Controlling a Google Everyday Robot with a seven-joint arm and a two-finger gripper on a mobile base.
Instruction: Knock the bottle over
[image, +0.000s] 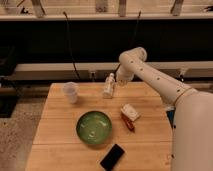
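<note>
The bottle (109, 86) is slim and whitish with a white cap. It stands at the back middle of the wooden table (60, 130) and leans slightly to the right. My gripper (119, 79) hangs from the white arm just right of the bottle, at the height of its upper part and close to or touching it. A translucent plastic cup (70, 92) stands upright to the left of the bottle.
A green bowl (94, 128) sits at the table's front middle. A black phone (112, 156) lies near the front edge. A white and red snack packet (129, 115) lies right of the bowl. A dark wall with cables runs behind the table.
</note>
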